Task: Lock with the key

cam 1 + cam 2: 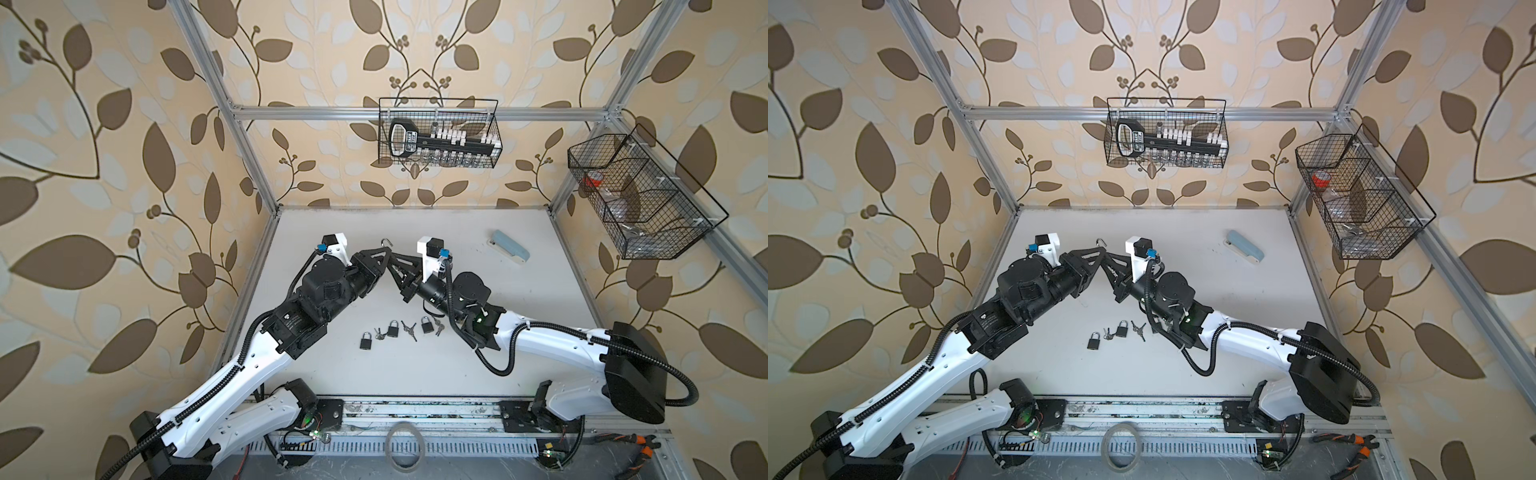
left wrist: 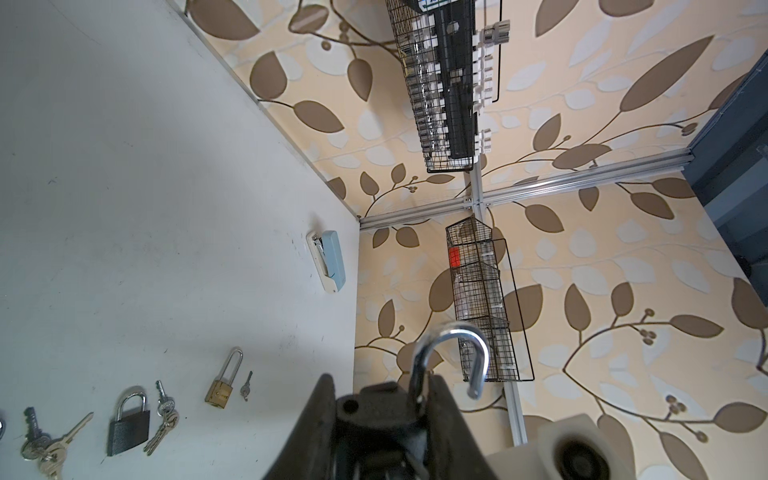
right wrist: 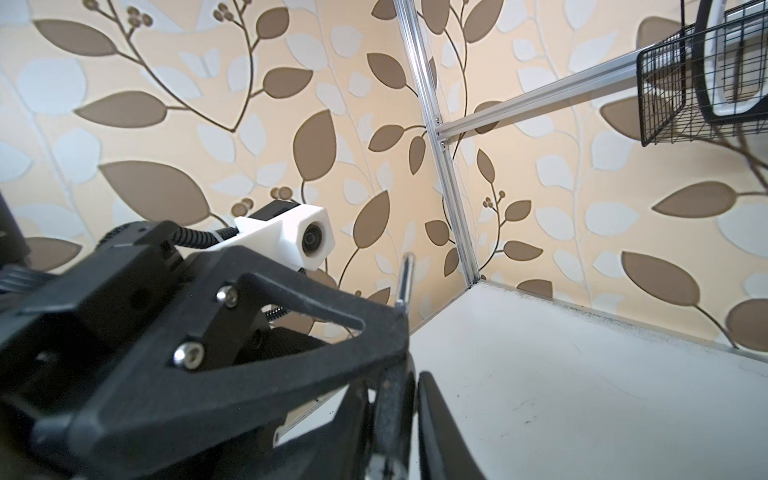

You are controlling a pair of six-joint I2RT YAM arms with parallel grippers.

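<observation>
A black padlock sits in my left gripper (image 1: 386,253) (image 1: 1098,251), held by its body above the white table. In the left wrist view that gripper (image 2: 382,390) is shut on the body, and the silver shackle (image 2: 480,370) stands swung open past the fingertips. The shackle (image 1: 387,242) (image 1: 1100,242) (image 3: 405,278) shows in every view. My right gripper (image 1: 392,259) (image 1: 1105,259) meets the left one tip to tip at the padlock. In the right wrist view its jaws (image 3: 413,376) stand nearly together with a thin slit between them. The key is hidden where the grippers meet.
Three more black padlocks (image 1: 366,340) (image 1: 392,328) (image 1: 426,325) lie near the front with key bunches (image 1: 409,330) beside them. A brass long-shackle padlock (image 2: 222,384) shows by the left wrist. A blue stapler (image 1: 509,246) lies at the back right. Wire baskets (image 1: 438,133) (image 1: 636,195) hang on the frame.
</observation>
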